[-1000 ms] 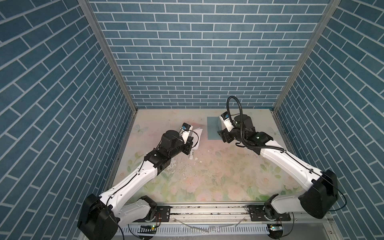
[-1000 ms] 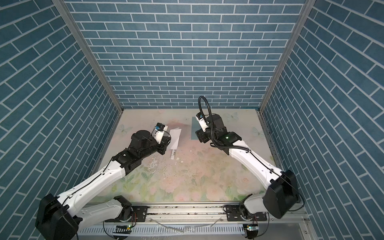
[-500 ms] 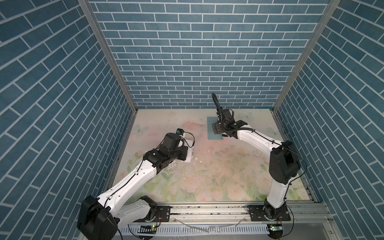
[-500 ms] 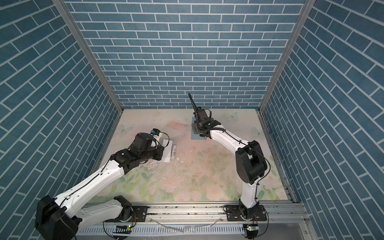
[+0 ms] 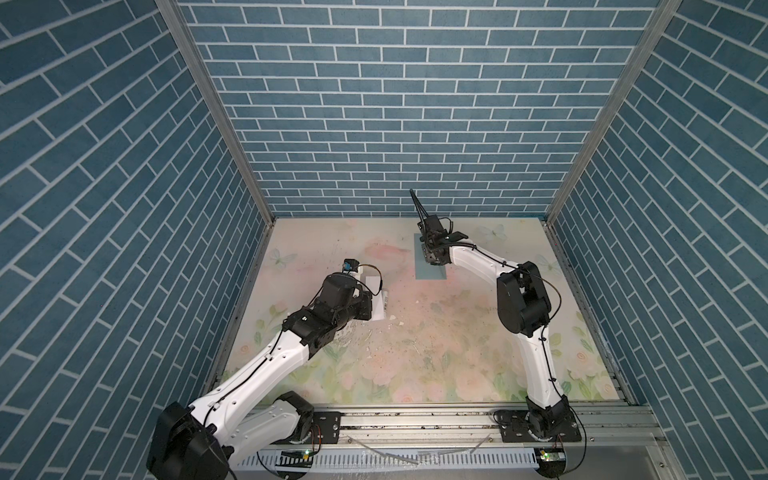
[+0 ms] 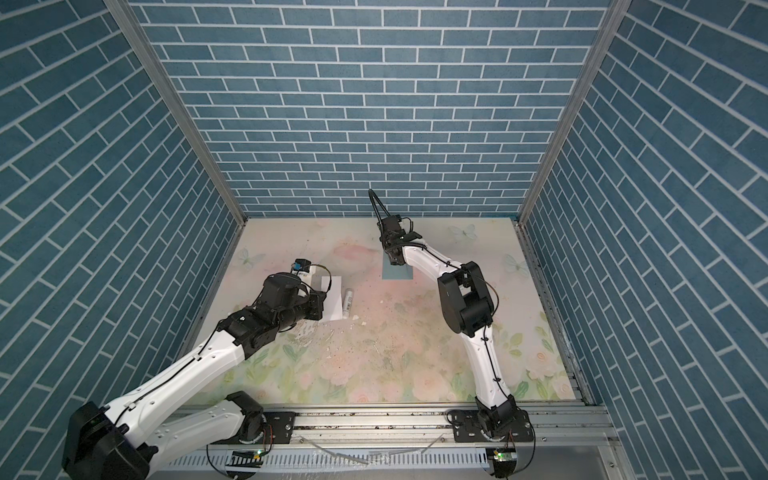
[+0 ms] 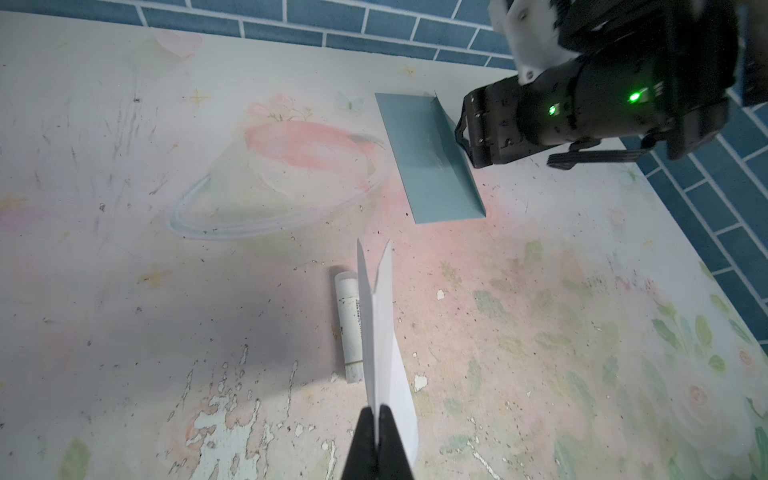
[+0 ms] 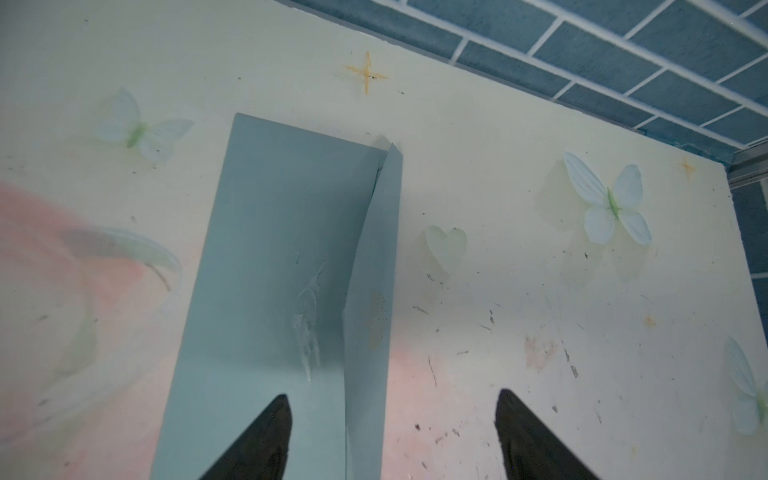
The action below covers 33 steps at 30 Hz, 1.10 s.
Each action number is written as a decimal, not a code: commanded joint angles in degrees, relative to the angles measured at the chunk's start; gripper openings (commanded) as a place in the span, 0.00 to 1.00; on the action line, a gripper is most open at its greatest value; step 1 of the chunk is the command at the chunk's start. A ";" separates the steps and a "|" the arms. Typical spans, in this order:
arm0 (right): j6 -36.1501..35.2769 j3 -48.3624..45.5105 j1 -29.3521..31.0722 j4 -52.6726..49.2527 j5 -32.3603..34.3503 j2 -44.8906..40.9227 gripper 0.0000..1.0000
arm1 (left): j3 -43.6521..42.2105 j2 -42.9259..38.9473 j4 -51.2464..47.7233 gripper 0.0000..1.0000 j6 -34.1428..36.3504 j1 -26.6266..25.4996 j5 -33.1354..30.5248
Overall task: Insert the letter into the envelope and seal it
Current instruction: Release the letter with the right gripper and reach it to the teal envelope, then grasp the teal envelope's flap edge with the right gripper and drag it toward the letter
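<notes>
My left gripper (image 7: 377,412) is shut on the lower edge of the letter (image 7: 380,332), a white folded sheet held upright and edge-on above the mat. In both top views the letter (image 5: 376,299) (image 6: 331,299) sticks out past the left gripper (image 5: 370,305) at middle left. The envelope (image 8: 266,270) (image 5: 429,272) (image 6: 395,275) lies flat near the back, teal, its long flap (image 8: 374,270) raised on one side. My right gripper (image 8: 392,395) hovers open just above it, one finger over the envelope body and one over bare mat, with the flap between them. The left wrist view shows the envelope (image 7: 424,166) too.
A white glue stick (image 7: 348,328) (image 5: 385,300) lies on the mat beside the letter. The floral mat (image 5: 415,353) has peeled patches near the left arm. Blue brick walls (image 5: 395,124) close in the back and sides. The right arm's elbow (image 5: 521,303) stands high at right.
The right arm folded its elbow up and brought its gripper down over the envelope. The left gripper carried the letter toward the front, beside the glue stick.
</notes>
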 commanded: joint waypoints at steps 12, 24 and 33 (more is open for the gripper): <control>2.11 14.57 -0.43 -8.92 5.57 11.07 0.50 | -1.34 -0.08 6.32 0.00 -1.17 0.28 -0.69; 3.39 15.32 -1.06 -9.57 4.60 11.55 0.08 | -1.56 0.88 8.18 0.00 -1.63 0.19 -0.35; 5.81 8.85 -1.06 -8.94 1.18 2.84 0.00 | -0.96 2.21 11.13 0.00 -3.18 0.15 1.90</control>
